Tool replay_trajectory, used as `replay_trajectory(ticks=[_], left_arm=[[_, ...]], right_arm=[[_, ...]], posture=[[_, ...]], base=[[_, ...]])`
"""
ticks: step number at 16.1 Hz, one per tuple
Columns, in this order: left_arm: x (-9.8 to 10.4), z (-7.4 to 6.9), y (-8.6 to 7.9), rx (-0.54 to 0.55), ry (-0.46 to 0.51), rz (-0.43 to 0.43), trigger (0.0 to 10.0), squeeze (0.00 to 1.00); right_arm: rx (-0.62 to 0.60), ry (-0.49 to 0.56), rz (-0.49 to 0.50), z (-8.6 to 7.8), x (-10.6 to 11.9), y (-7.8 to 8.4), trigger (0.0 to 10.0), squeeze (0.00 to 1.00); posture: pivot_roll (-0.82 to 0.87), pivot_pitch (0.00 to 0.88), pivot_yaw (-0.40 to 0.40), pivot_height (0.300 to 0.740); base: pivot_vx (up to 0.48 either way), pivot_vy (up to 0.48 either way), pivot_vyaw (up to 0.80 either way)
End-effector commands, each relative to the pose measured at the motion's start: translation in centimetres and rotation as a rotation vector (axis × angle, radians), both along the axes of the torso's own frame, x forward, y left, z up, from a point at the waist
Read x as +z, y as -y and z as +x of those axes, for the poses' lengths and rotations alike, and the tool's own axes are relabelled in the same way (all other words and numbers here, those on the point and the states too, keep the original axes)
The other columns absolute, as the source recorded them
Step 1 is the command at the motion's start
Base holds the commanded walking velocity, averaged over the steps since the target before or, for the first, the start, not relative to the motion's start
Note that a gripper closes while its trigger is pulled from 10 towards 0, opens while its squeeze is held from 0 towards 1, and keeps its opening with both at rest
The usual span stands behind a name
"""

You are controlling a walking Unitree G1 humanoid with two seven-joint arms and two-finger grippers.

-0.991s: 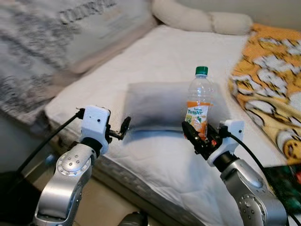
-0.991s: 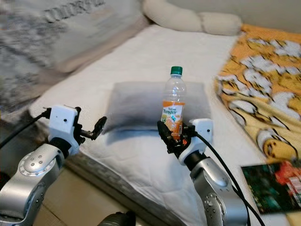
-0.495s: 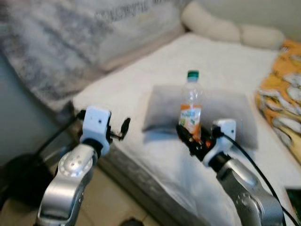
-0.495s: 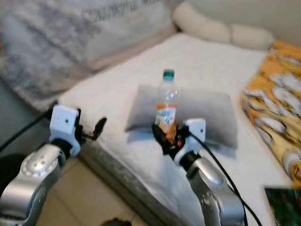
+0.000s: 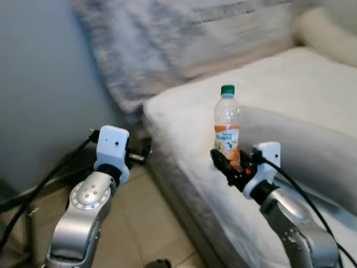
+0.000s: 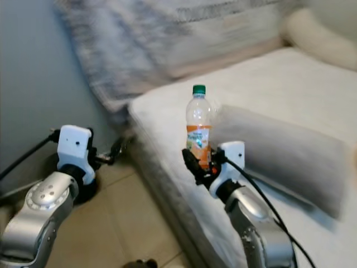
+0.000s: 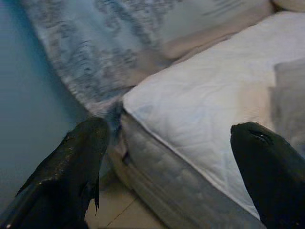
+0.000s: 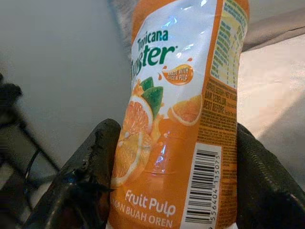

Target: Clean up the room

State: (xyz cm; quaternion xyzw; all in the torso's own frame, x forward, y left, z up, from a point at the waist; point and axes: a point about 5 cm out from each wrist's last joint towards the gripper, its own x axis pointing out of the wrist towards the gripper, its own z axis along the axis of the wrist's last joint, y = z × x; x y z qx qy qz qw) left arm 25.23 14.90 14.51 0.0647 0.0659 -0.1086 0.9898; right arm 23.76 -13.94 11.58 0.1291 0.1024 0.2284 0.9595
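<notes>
The right gripper [image 5: 228, 167] has its fingers clamped low on the upright Tropicana Twister bottle [image 5: 227, 125]; the top-heavy bottle could tip. The left gripper [image 7: 176, 157] has its fingers spread, empty.

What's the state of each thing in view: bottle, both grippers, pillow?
Bottle: upright, green cap on, looks nearly empty, held off the bed.
Right gripper: shut on bottle's lower part.
Left gripper: open, holding nothing.
Grey pillow: lying flat on the bed.
</notes>
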Motion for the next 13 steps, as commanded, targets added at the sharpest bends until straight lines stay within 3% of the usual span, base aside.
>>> replay_trajectory(ticks=[1,11,13], left_arm=[[0.3,-0.1,-0.5,0.02,0.019,0.015,10.0,0.33],[0.4,-0.6,-0.9,0.025,0.027,0.032,10.0,0.33],[0.3,-0.7,-1.0,0.021,0.025,0.042,10.0,0.33]], right_arm=[[0.017,0.012,0.011,0.1,0.3,-0.3,10.0,0.0],[0.068,-0.014,0.0,0.0,-0.6,-0.9,10.0,0.0],[0.068,-0.014,-0.013,0.2,-0.8,-1.0,10.0,0.0]], posture=[[0.05,0.0,0.009,0.74],[0.09,0.0,-0.004,0.74],[0.09,0.0,-0.006,0.74]], base=[[0.0,0.0,0.8],[0.303,0.0,0.8],[0.307,0.0,0.0]])
